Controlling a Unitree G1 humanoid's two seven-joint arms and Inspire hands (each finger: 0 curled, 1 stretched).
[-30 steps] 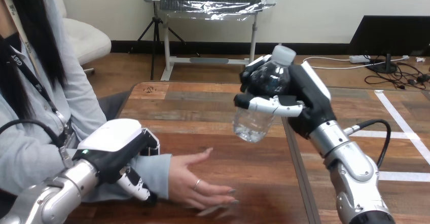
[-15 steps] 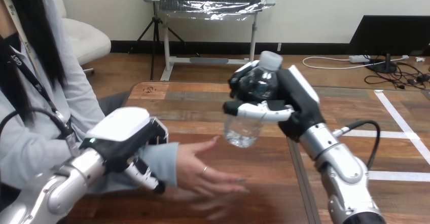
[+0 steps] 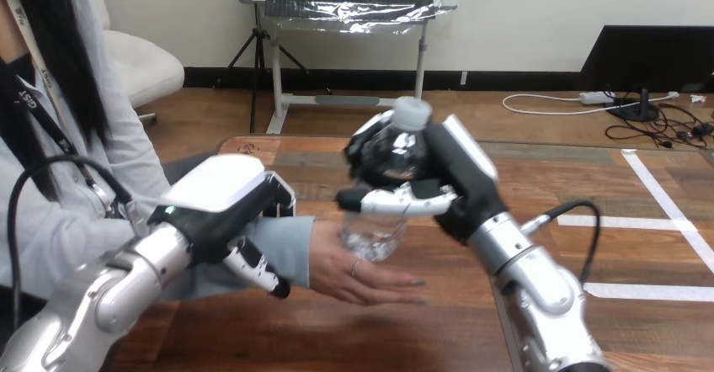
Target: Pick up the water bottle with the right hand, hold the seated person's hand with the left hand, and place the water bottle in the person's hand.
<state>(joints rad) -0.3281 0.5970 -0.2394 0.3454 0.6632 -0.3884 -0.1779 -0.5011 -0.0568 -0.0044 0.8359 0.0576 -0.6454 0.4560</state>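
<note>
Tally, head view.
- One water bottle (image 3: pixel 371 234), clear plastic, with one white cap (image 3: pixel 412 113).
- Two robot hands: left hand (image 3: pixel 226 212), right hand (image 3: pixel 455 174).
- Two white shells, one per hand: left shell (image 3: pixel 215 183), right shell (image 3: pixel 463 143).
- Two silver forearms: left forearm (image 3: pixel 109 292), right forearm (image 3: pixel 539 281).
- One seated person, showing one person's hand (image 3: pixel 358 267) and one pale sleeve (image 3: pixel 290 241).
- One wooden bench (image 3: pixel 438 326).

Left robot hand (image 3: pixel 217 208), right robot hand (image 3: pixel 459 183): black, white shells; silver forearms (image 3: pixel 526 273).
</note>
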